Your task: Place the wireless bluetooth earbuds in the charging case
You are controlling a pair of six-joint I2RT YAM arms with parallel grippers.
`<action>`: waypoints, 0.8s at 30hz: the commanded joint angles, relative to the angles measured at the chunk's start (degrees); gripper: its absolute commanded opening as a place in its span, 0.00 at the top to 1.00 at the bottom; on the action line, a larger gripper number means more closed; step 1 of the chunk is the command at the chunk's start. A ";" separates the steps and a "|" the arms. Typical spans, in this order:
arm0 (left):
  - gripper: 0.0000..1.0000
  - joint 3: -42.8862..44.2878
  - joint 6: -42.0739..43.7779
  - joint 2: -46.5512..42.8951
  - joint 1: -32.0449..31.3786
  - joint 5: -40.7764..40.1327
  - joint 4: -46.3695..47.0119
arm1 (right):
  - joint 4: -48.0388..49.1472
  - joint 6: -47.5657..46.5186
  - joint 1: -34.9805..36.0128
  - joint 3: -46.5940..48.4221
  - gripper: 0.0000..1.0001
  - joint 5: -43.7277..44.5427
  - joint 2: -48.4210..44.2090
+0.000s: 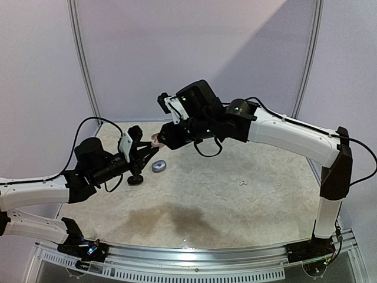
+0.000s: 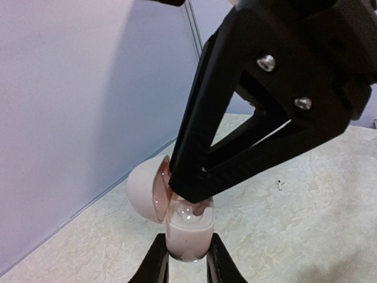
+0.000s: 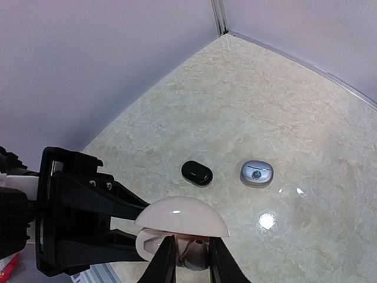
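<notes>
Left hand (image 2: pixel 187 244) clenched on the open charging case (image 2: pixel 189 227), held above the worktop (image 1: pixel 235 200). Right hand (image 3: pixel 191 244) at the case mouth, fingers narrow around 1 earbud (image 3: pixel 193 254) (firm grip cannot be confirmed). Hazard: a tilted earbud could miss its socket; premature release would drop it onto the worktop.

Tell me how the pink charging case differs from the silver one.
The pink charging case is held up off the table by the left gripper; the silver case lies on it. The pink case's lid is swung open; the silver case looks shut. The pink case is pale pink, the silver case metallic grey. Both are small, rounded, pebble-like.
</notes>
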 commanded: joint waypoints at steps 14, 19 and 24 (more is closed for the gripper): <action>1.00 0.19 1.86 -0.84 -1.76 -4.34 2.47 | -0.54 0.28 0.50 1.26 1.00 -0.60 1.53; 1.00 0.14 -0.32 -1.37 -1.68 -4.09 1.52 | 0.44 -1.01 0.46 0.27 1.00 1.32 -0.76; 1.00 -0.05 0.13 -1.40 -1.68 -4.34 1.00 | 3.93 -0.13 0.50 -1.11 1.00 3.68 -3.08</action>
